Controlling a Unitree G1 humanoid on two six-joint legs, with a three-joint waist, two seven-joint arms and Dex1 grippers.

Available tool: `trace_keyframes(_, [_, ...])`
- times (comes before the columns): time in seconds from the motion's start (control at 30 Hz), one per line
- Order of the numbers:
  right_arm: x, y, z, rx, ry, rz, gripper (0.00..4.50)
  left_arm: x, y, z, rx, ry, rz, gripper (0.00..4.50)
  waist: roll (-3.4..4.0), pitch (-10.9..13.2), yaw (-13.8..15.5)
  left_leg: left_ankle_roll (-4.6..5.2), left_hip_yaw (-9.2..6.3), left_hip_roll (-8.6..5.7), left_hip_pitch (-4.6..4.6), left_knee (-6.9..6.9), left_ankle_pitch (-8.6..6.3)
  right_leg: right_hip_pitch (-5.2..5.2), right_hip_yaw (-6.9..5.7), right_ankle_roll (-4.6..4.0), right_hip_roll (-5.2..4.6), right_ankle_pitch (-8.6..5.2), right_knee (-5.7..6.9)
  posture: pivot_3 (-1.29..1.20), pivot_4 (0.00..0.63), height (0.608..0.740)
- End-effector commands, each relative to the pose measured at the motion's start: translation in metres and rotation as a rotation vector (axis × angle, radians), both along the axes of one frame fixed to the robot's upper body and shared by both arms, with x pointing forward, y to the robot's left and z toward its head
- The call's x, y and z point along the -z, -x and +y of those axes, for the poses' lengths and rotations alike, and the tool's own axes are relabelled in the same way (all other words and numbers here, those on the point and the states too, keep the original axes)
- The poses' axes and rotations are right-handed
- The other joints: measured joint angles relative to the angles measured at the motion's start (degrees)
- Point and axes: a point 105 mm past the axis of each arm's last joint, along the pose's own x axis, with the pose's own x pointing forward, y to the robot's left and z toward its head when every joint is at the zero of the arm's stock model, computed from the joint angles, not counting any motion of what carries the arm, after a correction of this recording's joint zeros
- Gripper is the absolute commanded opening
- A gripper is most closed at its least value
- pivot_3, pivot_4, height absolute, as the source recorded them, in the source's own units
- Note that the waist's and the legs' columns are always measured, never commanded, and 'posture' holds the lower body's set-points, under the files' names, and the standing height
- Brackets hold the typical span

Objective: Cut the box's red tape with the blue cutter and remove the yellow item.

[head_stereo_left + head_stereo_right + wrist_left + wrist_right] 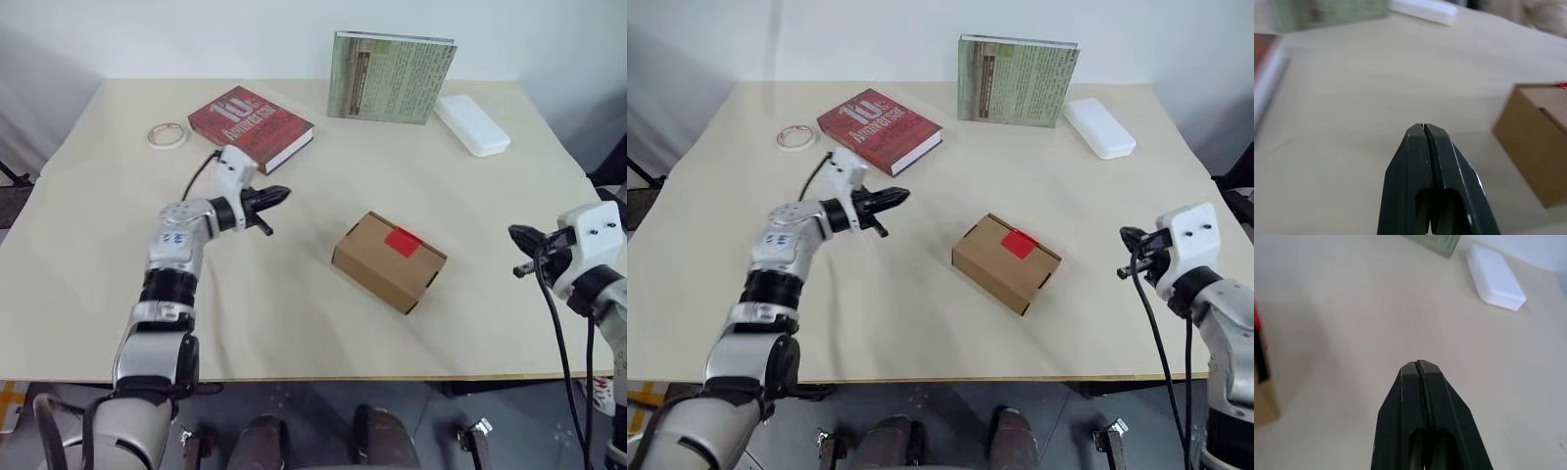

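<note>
Fingers pressed together and empty mark both the right gripper [519, 235], over the bench's [294, 323] right edge, and the left gripper [279, 195], left of centre. Between them sits the box [387, 262], flaps down, red tape [403, 242] on top. A red book [250, 125] lies toward the far edge.

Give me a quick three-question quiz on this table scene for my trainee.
1. True or false: the red tape on the box is already cut.
2. Which lies nearest the tape roll: A red book, B white case, C box?
3. How do the left gripper and right gripper stand?

Key: 1 false, the tape looks whole and the flaps are closed. 2 A. 3 both shut, holding nothing.
</note>
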Motion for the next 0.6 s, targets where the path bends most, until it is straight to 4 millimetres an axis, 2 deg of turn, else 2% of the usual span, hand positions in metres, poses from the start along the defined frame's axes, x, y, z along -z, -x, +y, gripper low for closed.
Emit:
trace_keyframes(0.03, [-0.006, -0.009, 0.0, -0.019, -0.018, -0.034, 0.0, -0.022, 0.012, 0.02, -0.12, 0.047, -0.101, 0.03, 0.0, 0.0, 0.1, 0.0, 0.01, -0.02, 0.0, 0.0, 0.0, 0.01, 0.07, 0.0, 0.0, 0.0, 0.01, 0.0, 0.15, 0.74])
trace_keyframes(0.1, [-0.001, -0.011, 0.005, -0.068, -0.035, 0.006, 0.0, -0.015, 0.02, 0.035, -0.187, 0.023, -0.091, 0.39, 0.0, 0.0, 0.2, 0.0, 0.03, -0.01, 0.08, -0.01, 0.0, 0.04, 0.13, 0.01, 0.01, 0.01, 0.01, 0.0, 0.15, 0.74])
trace_keyframes(0.17, [0.003, -0.009, 0.013, -0.138, -0.047, 0.035, 0.52, -0.009, 0.028, 0.048, -0.235, 0.008, -0.065, 0.8, 0.01, 0.0, 0.2, 0.0, 0.04, -0.01, 0.1, -0.02, 0.0, 0.04, 0.14, 0.01, 0.02, 0.01, 0.02, 0.0, 0.15, 0.74])
trace_keyframes(0.23, [-0.001, -0.007, 0.02, -0.216, -0.071, 0.018, 1.1, -0.007, 0.043, 0.068, -0.292, -0.007, -0.077, 1.35, 0.01, 0.0, 0.0, -0.01, 0.08, 0.0, 0.11, -0.02, 0.0, 0.04, 0.16, 0.01, 0.03, 0.01, 0.0, 0.0, 0.15, 0.74])
trace_keyframes(0.3, [-0.002, -0.005, 0.021, -0.258, -0.067, 0.016, 1.78, -0.007, 0.056, 0.08, -0.313, -0.012, -0.083, 1.96, 0.01, 0.0, -0.1, -0.02, 0.16, 0.01, 0.18, -0.09, -0.01, 0.04, 0.23, 0.01, 0.03, 0.01, -0.01, 0.0, 0.15, 0.74])
trace_keyframes(0.47, [-0.004, -0.005, 0.014, -0.295, -0.034, 0.04, 3.51, -0.012, 0.08, 0.104, -0.373, -0.012, -0.097, 3.53, 0.01, 0.0, 0.3, -0.03, 0.21, 0.03, 0.25, -0.07, -0.02, 0.11, 0.29, 0.01, 0.03, 0.0, -0.02, 0.0, 0.15, 0.74])
trace_keyframes(0.53, [-0.008, -0.005, 0.01, -0.301, -0.03, 0.037, 4.2, -0.007, 0.09, 0.114, -0.401, -0.027, -0.082, 4.15, 0.02, 0.0, 0.2, -0.02, 0.24, 0.02, 0.28, -0.06, -0.03, 0.13, 0.33, 0.0, 0.03, 0.0, -0.04, 0.0, 0.15, 0.74])
trace_keyframes(0.57, [-0.01, -0.004, 0.01, -0.309, -0.029, 0.033, 4.49, -0.004, 0.094, 0.119, -0.418, -0.031, -0.078, 4.46, 0.03, 0.0, 0.1, -0.03, 0.27, 0.03, 0.31, -0.07, -0.04, 0.13, 0.36, 0.0, 0.03, 0.0, -0.05, 0.0, 0.15, 0.74])
trace_keyframes(0.6, [-0.012, -0.003, 0.01, -0.323, -0.027, 0.03, 4.5, -0.002, 0.098, 0.122, -0.43, -0.031, -0.071, 4.49, 0.03, 0.0, 0.1, -0.03, 0.31, 0.03, 0.35, -0.1, -0.05, 0.13, 0.39, 0.0, 0.03, 0.0, -0.05, 0.0, 0.15, 0.74])
